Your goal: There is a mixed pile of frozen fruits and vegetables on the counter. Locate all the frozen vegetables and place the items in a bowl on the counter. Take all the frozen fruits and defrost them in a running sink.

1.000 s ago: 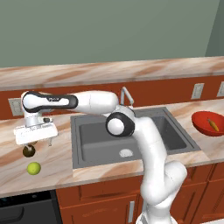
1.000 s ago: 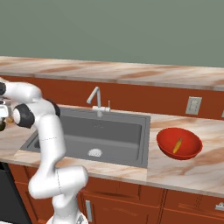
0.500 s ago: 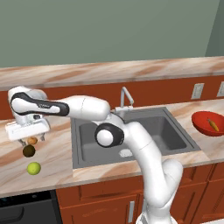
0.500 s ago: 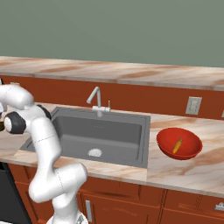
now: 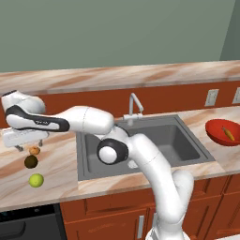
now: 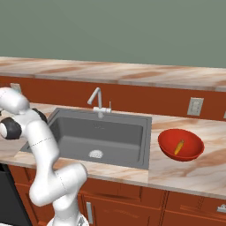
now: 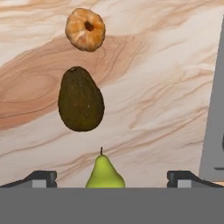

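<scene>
- Gripper (image 7: pixel 111 177) hangs over the counter (image 5: pixel 61 171) left of the sink (image 5: pixel 140 140), jaws spread wide and empty, fingertips (image 7: pixel 41 177) flanking the pear.
- Green pear (image 7: pixel 104 173) lies nearest the hand, stem pointing at the avocado; it looks hard and smooth, likely slick, so the broad belly is the place to pinch, not the tapering neck.
- Dark avocado (image 7: pixel 80 99) sits just beyond it, apart from both neighbours; firm and egg-shaped, best taken across its widest part.
- Small orange fruit (image 7: pixel 85 29) lies farthest, round and liable to roll.
- Red bowl (image 6: pixel 170 148) stands right of the sink, well apart, with the carrot (image 6: pixel 178 146) inside.
</scene>
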